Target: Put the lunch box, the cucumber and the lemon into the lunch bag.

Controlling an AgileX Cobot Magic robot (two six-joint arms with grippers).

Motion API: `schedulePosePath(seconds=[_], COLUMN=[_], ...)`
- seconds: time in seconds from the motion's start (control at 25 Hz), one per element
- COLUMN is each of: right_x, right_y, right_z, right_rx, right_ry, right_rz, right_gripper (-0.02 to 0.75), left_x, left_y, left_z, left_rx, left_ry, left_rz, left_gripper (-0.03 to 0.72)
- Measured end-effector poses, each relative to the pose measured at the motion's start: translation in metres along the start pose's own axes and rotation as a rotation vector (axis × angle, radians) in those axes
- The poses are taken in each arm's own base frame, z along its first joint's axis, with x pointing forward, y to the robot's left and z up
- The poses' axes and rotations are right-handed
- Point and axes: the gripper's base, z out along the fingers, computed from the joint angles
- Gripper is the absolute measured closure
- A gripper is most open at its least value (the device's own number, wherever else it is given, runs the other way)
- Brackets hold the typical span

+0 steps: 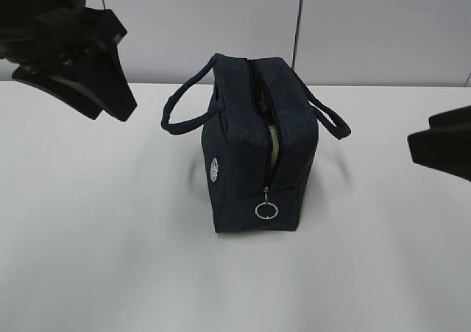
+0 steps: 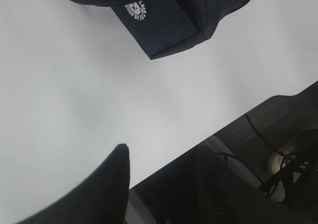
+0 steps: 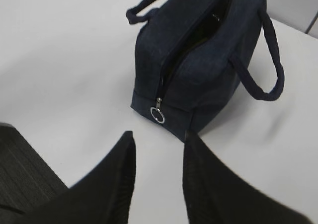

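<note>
Right gripper (image 3: 158,152) hangs parted and empty; ahead, the lunch bag (image 3: 198,75) gapes, something pale green, perhaps the lunch box (image 1: 273,146), inside.

Bright, even light; soft shadows; near black jaws blurred in wrist views.

Clearance around lunch bag (image 1: 254,152)

Table (image 1: 96,236) lay bare on all sides; bag stood mid-table, zipper slit narrow, loop handles (image 1: 188,107) flanking it, pale green showing inside.
</note>
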Motion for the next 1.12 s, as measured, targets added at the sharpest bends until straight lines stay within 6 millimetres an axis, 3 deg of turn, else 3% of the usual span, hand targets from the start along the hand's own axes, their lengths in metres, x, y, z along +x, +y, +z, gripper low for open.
schedulePosePath(seconds=[0.2,0.44,0.72,0.92,1.0,1.12], right_x=[0.009,0.02,0.05,0.069,0.069,0.059], right_y=[-0.007,-0.009,-0.014,-0.02,-0.024,-0.026], right_z=[0.012,0.026,0.043,0.047,0.047,0.046], right_rx=[0.035,0.053,0.032,0.066,0.126,0.176], right_ry=[0.112,0.044,0.382,0.683,0.696,0.52], right_rz=[-0.089,-0.008,-0.125,0.001,0.049,0.077], right_gripper=[0.494,0.494,0.494,0.494,0.494,0.494], left_x=[0.0,0.0,0.0,0.0,0.0,0.0], left_y=[-0.002,-0.003,-0.003,-0.003,-0.003,-0.003], left_z=[0.0,0.0,0.0,0.0,0.0,0.0], left_rx=[0.018,0.032,0.032,0.032,0.032,0.032], left_ry=[0.0,0.0,0.0,0.0,0.0,0.0], left_rz=[-0.009,-0.018,-0.026,-0.026,-0.026,-0.026], left_gripper=[0.388,0.388,0.388,0.388,0.388,0.388])
